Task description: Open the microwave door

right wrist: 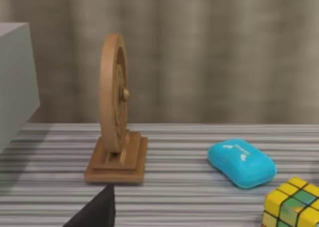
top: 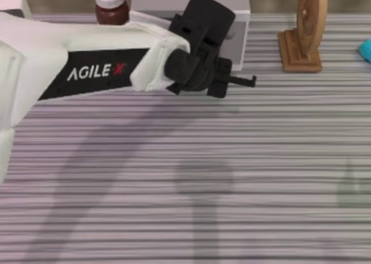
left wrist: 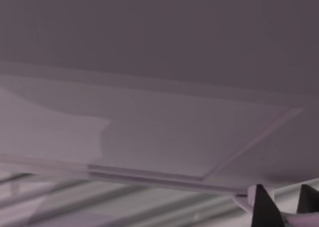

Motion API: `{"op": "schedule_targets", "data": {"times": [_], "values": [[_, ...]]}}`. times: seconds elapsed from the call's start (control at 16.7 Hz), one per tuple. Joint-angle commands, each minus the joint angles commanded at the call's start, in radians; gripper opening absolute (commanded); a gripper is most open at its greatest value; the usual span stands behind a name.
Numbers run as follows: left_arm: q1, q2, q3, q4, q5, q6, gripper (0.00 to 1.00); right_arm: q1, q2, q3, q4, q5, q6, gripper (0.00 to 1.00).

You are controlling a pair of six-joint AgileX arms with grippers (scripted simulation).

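- My left end effector (top: 246, 80) reaches out in front of the microwave (top: 191, 0), which sits at the far edge of the bench (top: 191, 177), just beyond my wrist and partly hidden under it in the top view.
- The microwave door (left wrist: 149, 132) lies directly ahead of the left end effector and very close. In the left wrist view its pale panel fills nearly the whole picture, with the dark fingertips (left wrist: 261, 207) showing just below its lower edge.
- I judge that the coming move turns on this: the door face is straight ahead of the tips, so any pull has to come back toward me, away from the oven's body.
- The handle bar I cannot pick out in any view, so I cannot say whether the tips are around it, touching it or merely beside it.
- Whether the left end effector is closed or parted I cannot tell, nor whether it has hold of anything.
- The door reads as flat, plain and greyish-white, with a thin raised frame line; it looks flush with the body, so I judge it not yet opened.
- My right arm is out of the top view, well off to the side; its camera faces a wooden wheel ornament (right wrist: 115, 117), a blue soap-like block (right wrist: 241, 162) and a colour cube (right wrist: 294, 202).
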Motion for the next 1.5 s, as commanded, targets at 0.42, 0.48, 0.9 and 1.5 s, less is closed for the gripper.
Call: {"op": "schedule_targets", "data": {"times": [0.42,0.48,0.9,1.5], "values": [[-0.005,-0.001,-0.009,0.002,0.013,0.004,0.00,0.000,0.000,0.000,0.000,0.000,0.000,1.00],[-0.002,-0.007,-0.019,0.006,0.018,0.014,0.00,0.000,0.000,0.000,0.000,0.000,0.000,1.00],[0.016,-0.045,-0.070,0.037,0.054,0.066,0.00,0.000,0.000,0.000,0.000,0.000,0.000,1.00],[0.016,-0.045,-0.070,0.037,0.054,0.066,0.00,0.000,0.000,0.000,0.000,0.000,0.000,1.00]]}}
